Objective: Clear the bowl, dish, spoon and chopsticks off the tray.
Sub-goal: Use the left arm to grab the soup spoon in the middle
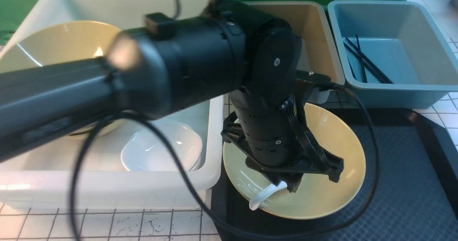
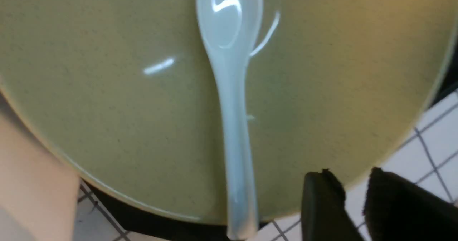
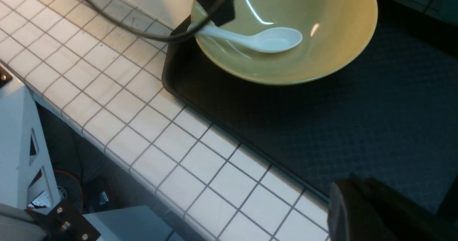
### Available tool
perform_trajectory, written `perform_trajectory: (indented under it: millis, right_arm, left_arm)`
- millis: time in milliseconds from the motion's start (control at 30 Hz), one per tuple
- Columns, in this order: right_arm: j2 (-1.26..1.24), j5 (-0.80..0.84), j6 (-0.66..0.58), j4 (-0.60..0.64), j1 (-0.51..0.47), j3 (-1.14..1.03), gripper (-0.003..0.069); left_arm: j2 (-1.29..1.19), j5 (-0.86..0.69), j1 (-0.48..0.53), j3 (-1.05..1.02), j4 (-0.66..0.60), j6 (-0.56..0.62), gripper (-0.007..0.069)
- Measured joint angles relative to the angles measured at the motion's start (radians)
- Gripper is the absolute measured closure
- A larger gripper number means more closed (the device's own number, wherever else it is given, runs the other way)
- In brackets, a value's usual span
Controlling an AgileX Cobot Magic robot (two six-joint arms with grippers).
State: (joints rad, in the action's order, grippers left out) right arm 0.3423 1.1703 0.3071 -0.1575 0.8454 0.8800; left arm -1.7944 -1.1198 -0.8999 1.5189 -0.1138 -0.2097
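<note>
The olive-yellow bowl [image 1: 332, 151] [image 2: 107, 108] [image 3: 322, 55] sits at the left end of the black tray [image 1: 404, 183] [image 3: 357, 126]. The white spoon [image 1: 263, 196] [image 2: 232, 108] [image 3: 264, 40] lies inside it, handle over the rim. My left gripper [image 1: 293, 183] [image 2: 349, 175] hangs low over the bowl's edge, its jaws open a little with nothing between them, and the spoon handle lies beside them. My right gripper [image 3: 352, 183] is shut and empty above the tray's near edge. The black chopsticks [image 1: 365, 64] lie in the blue bin [image 1: 393, 48]. A white dish [image 1: 161, 151] rests in the white bin [image 1: 107, 187].
The white bin also holds another yellow bowl [image 1: 61, 44]. A beige bin [image 1: 318, 30] stands behind the tray, between the white and blue bins. My left arm and its cable [image 1: 82, 155] cross the white bin. The tiled counter's edge [image 3: 118, 151] runs close to the tray.
</note>
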Motion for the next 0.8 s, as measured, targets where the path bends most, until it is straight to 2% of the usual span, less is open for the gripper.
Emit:
perform_trajectory:
  millis: [100, 200, 467, 533, 700, 800]
  right_arm:
    - [0.000, 0.000, -0.009, 0.000, 0.000, 0.000, 0.0622]
    - [0.000, 0.000, -0.017, 0.000, 0.000, 0.000, 0.0620]
    - [-0.002, 0.000, -0.027, 0.000, 0.000, -0.001, 0.0613]
    - [-0.002, 0.000, -0.029, 0.001, 0.000, -0.001, 0.0613]
    - [-0.002, 0.000, -0.041, 0.001, 0.000, -0.001, 0.0613]
    - [-0.002, 0.000, -0.043, 0.001, 0.000, -0.001, 0.0613]
  left_arm:
    - [-0.048, -0.022, 0.015, 0.001, 0.010, 0.005, 0.0292]
    - [-0.085, -0.031, 0.017, 0.001, 0.039, 0.016, 0.0219]
    - [-0.143, -0.003, 0.017, 0.008, 0.053, 0.079, 0.0215]
    - [-0.153, -0.003, 0.017, 0.008, 0.053, 0.095, 0.0240]
    - [-0.162, -0.003, 0.017, 0.008, 0.062, 0.161, 0.0357]
    - [-0.162, -0.004, 0.015, 0.009, 0.093, 0.175, 0.0491]
